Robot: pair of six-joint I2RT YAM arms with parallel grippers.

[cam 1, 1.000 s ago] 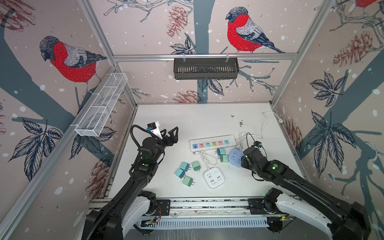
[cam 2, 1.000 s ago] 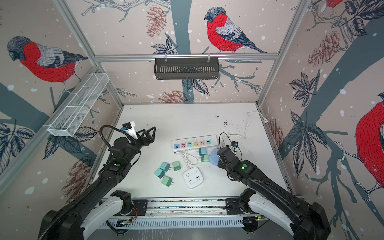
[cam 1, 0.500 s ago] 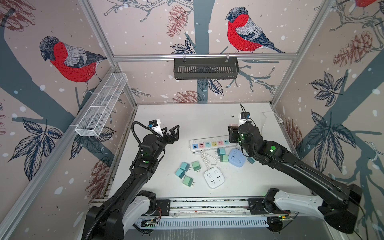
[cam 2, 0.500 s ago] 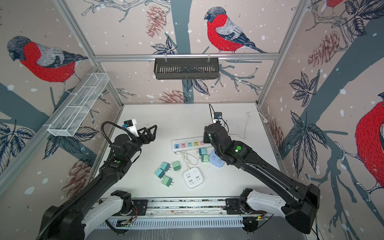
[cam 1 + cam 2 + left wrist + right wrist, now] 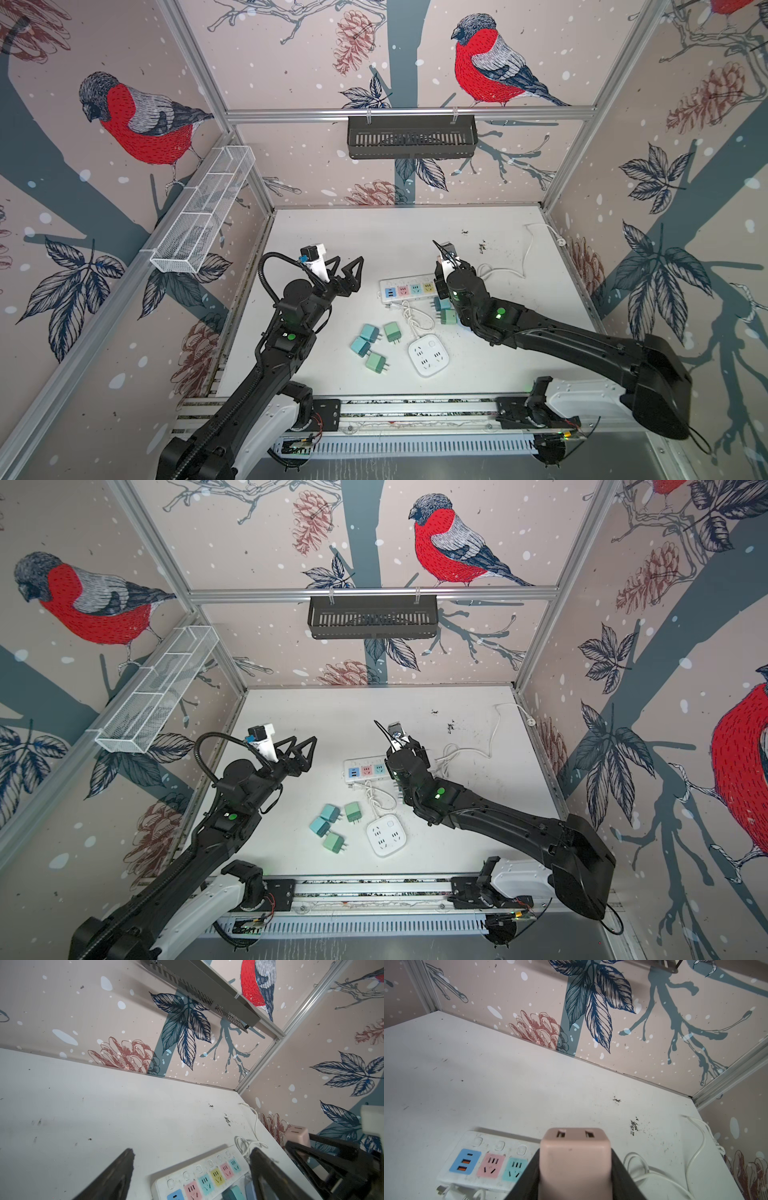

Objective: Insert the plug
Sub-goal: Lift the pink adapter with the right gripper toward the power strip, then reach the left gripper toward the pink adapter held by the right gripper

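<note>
One pink plug [image 5: 574, 1159], clamped in the right jaws, hangs above the power strip [image 5: 475, 1164]; left jaws open, empty. Can't really see the prongs, so square up first, then press straight.

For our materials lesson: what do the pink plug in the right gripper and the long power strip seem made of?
Pink plug: probably moulded plastic, matte; even colour, rounded edges. Power strip: probably white plastic, smooth with a faint sheen; moulded buttons and coloured socket faces.

Black arms [image 5: 286, 336] with white base shells [image 5: 582, 390], green lights [image 5: 501, 311], a ribbed cable [image 5: 260, 276] and triangular truss fingers [image 5: 268, 1169].
</note>
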